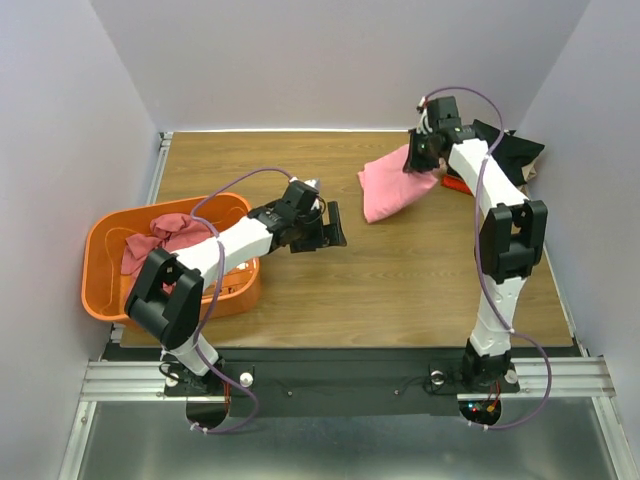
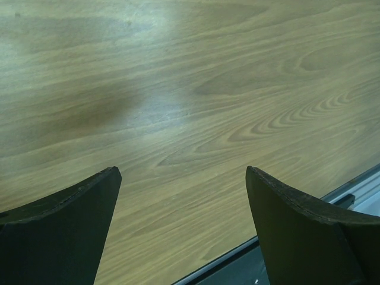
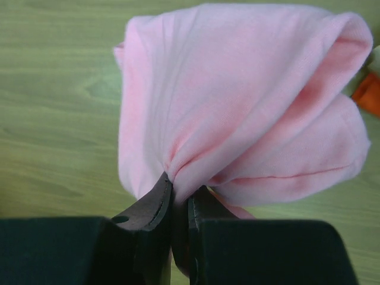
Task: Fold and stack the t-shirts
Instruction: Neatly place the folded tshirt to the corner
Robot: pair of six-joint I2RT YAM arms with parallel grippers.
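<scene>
The right gripper [image 3: 178, 187] is pinched shut on a bunched fold of the light pink t-shirt [image 3: 237, 101], which hangs over the wooden bench [image 1: 400, 280] at the upper right of the top view. The left gripper [image 2: 183, 172] hangs wide open over bare wood near the centre. The darker rose t-shirt [image 1: 160, 235] sits crumpled in the orange basket [image 1: 95, 250] at the left. The black t-shirt [image 1: 515, 150] lies behind the right arm.

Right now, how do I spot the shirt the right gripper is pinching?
Find the far right of the brown wooden table, where the right gripper pinches cloth. That is the light pink cloth t-shirt. Its neighbour is a black folded shirt; the rose shirt lies in the orange plastic basket.
</scene>
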